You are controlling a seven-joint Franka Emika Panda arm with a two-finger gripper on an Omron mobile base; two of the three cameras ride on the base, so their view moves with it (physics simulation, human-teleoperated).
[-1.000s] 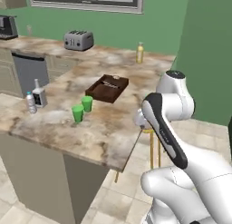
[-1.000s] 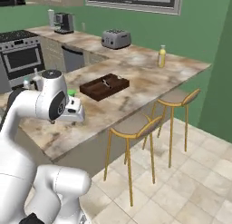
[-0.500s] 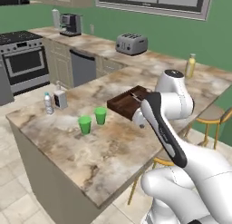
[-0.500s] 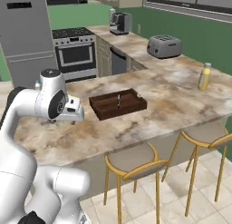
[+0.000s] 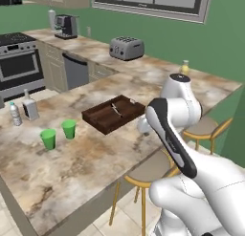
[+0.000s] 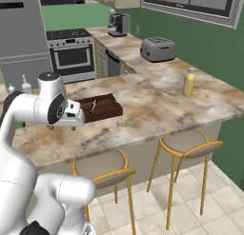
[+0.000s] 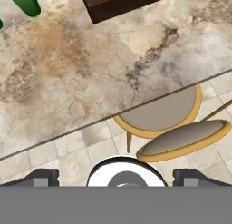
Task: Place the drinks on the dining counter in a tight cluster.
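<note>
On the dining counter point(image 5: 91, 154) a light grey squat bottle point(image 5: 30, 108) with a dark label and a tiny clear water bottle point(image 5: 16, 114) stand together at the far left end. The taller yellow bottle point(image 5: 184, 68) stands alone at the far right end, also seen as the yellow bottle point(image 6: 189, 83) in the right base view. My gripper point(image 6: 61, 128) hangs open and empty over the counter's near edge, just in front of the dark wooden tray point(image 6: 97, 108). In the hand view its fingertips point(image 7: 43, 177) are wide apart above the counter edge point(image 7: 90, 73).
Two green cups point(image 5: 48, 138) point(image 5: 70, 129) stand left of the tray point(image 5: 114, 114). Two yellow-legged stools point(image 6: 102, 165) point(image 6: 190, 143) sit under the overhang. A toaster point(image 5: 126, 48), coffee machine point(image 5: 64, 26) and stove point(image 5: 16, 58) line the back wall.
The whole scene has shifted in both base views, so the base has moved along the counter. The arm keeps its pose and the gripper stays open. The bottles stand as before.
</note>
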